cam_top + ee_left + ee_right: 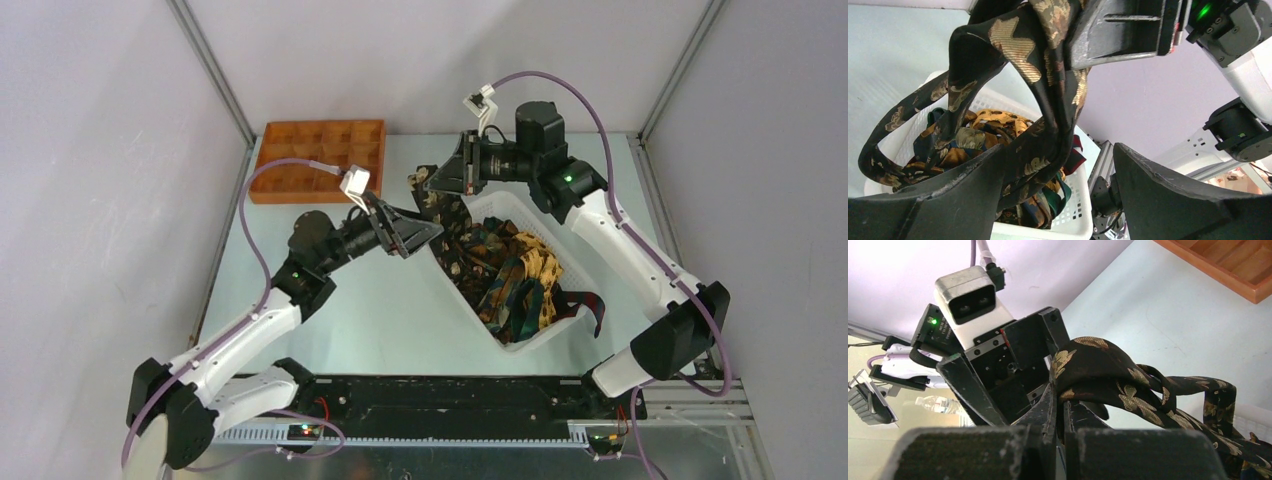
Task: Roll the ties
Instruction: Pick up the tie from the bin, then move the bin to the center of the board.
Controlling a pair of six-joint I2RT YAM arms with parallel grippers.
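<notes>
By mesh basket (pixel 462 296), right claw (pixel 1060 407) pinches limp looped tie (pixel 1108 374).

On the pale flat table (pixel 380 300), the white plastic mesh basket (pixel 465 292) sits right of centre, with dark leaf-printed fabric neckties (pixel 510 275) heaped in it. The orange rectangular compartment tray (pixel 320 160) lies at the basket's 10 o'clock, well apart. One lifted necktie (pixel 447 212) hangs over the basket's 11 o'clock corner, between the right gripper (pixel 432 180) at 12 o'clock and the left gripper (pixel 430 237) at 9 o'clock.
</notes>
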